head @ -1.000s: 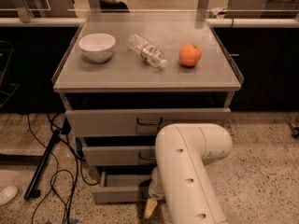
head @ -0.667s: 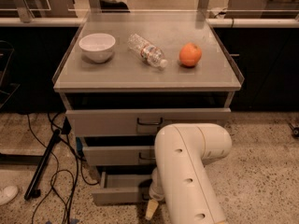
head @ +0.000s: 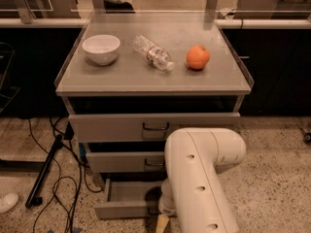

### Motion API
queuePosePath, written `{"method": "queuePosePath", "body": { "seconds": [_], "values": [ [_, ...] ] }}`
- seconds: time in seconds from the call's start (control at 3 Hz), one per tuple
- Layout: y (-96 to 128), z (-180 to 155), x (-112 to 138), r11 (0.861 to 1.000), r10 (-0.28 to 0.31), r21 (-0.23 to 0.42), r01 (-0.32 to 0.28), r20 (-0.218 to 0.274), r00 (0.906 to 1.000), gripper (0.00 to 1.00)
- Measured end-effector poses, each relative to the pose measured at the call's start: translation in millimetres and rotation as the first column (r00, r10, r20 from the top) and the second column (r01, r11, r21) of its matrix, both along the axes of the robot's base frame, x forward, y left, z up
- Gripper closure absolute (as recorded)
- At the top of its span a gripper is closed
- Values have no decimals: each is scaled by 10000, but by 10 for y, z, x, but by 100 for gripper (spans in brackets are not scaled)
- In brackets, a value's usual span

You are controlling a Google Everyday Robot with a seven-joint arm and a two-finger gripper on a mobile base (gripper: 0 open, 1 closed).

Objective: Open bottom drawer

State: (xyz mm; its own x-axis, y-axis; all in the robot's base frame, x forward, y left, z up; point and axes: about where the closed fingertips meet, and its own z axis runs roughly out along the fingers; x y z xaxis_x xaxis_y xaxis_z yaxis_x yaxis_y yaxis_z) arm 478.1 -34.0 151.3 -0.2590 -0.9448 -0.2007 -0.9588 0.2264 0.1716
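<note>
Low in the near foreground, the end effector [head: 162, 222] hung at the bottom edge of the view, just in front of the bottom drawer [head: 124, 210] and at the right end of its visible front. Only a tan tip showed below the white arm [head: 200, 178], which covered the rest, so whether the end effector was open, closed or gripping the handle could not be told.

The bottom drawer sat lowest in the grey cabinet, under the middle drawer [head: 121, 161] and the top drawer [head: 111, 126]. It stood partly pulled out toward the near side, with its grey inside floor exposed behind the front panel. Its handle was partly hidden behind the arm.

The drawer's long axis ran left to right, and it slid along the far-to-near line. The end effector lay on its near side, about where the centre of the front should be. Any further opening would probably be a straight pull toward the near side, square to the front.

On the surface [head: 121, 76] above, well apart from this work, were a white bowl [head: 101, 48], a plastic bottle [head: 153, 53] on its side and an orange [head: 198, 57].
</note>
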Motion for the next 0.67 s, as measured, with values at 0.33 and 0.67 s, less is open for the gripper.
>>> {"method": "queuePosePath", "body": {
  "seconds": [0.33, 0.67],
  "values": [
    [-116, 117, -264, 9996, 136, 268, -133, -124, 9998, 0],
    [-297, 315, -611, 9983, 110, 571, -103, -114, 9999, 0]
  ]
}}
